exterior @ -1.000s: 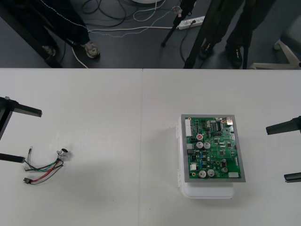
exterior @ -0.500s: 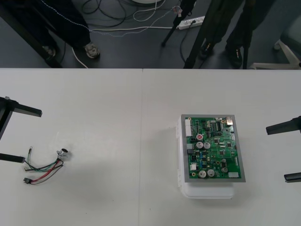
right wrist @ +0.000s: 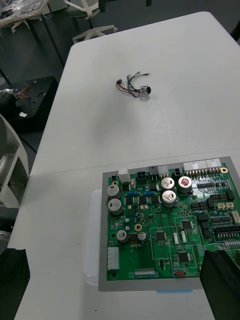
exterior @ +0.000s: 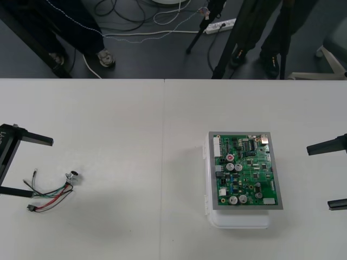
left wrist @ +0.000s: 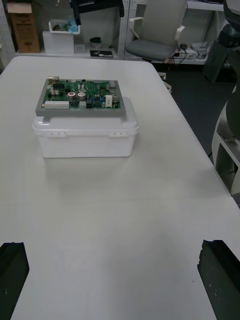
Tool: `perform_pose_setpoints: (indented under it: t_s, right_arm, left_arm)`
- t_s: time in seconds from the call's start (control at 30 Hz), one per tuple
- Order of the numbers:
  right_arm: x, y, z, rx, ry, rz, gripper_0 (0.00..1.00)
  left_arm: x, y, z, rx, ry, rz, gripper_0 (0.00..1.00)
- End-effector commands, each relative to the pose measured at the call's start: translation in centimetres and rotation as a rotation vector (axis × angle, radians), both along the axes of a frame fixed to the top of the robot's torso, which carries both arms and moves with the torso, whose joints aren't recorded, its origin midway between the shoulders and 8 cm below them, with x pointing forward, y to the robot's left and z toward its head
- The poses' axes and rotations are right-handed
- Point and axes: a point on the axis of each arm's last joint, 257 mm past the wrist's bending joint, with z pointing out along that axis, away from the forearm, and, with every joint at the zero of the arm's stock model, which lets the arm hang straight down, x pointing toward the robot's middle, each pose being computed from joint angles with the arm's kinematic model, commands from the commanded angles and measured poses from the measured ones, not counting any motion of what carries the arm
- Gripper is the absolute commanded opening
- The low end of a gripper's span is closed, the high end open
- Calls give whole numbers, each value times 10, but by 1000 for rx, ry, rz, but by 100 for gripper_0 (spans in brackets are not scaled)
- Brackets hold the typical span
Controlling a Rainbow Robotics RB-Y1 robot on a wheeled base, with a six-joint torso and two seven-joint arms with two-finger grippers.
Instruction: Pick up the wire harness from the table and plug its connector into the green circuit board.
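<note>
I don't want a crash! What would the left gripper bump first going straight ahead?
Likely the wire harness, lying just ahead of the open left gripper; but only if it dips, as it is well above it now.

The harness lies on the table at the lower left of the frame, its socket at the upper right of the bundle and its plug at the lower left. The left end effector stands at the left edge, fingers wide apart, the lower finger ending just beside the wires. The board sits right of centre on its white base, well apart from the harness. The right end effector waits at the right edge, fingers spread.
</note>
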Motion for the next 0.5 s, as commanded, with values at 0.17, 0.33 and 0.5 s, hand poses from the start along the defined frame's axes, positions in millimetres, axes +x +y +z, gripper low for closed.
perform_pose_setpoints:
  t_s: [0.17,0.33,0.5]
  right_arm:
    - [-3,-10,5,-52,20,-17,100]
    - [-3,-10,5,-52,20,-17,100]
    - [-14,-10,-12,-64,72,-15,100]
  left_arm:
    - [13,15,-1,126,-67,-17,100]
    - [30,26,-10,244,-134,-19,100]
    - [47,38,-14,349,-202,-24,100]
